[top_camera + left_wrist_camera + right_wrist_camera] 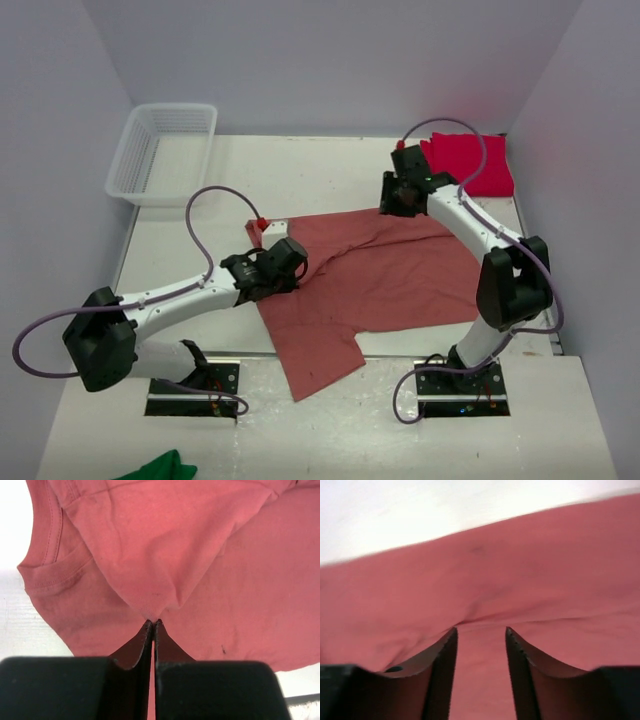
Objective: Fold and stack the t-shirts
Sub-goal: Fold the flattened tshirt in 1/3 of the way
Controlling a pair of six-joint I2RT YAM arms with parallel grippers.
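Cotton jersey, dusty salmon-red: the salmon t-shirt lies spread and partly doubled over across the middle of the table, one flap reaching toward the near edge. A stitched sleeve hem shows in the left wrist view. The crimson t-shirt, brighter, sits as a compact bundle at the far right corner. The left gripper is pressed together, pinching a peak of salmon cloth. The right gripper stands with jaws spread over the same shirt's far edge, gripping nothing. Judged light, limp and non-slippery, the fabric should drape and crease freely. Hems and seamed corners offer the firmest hold.
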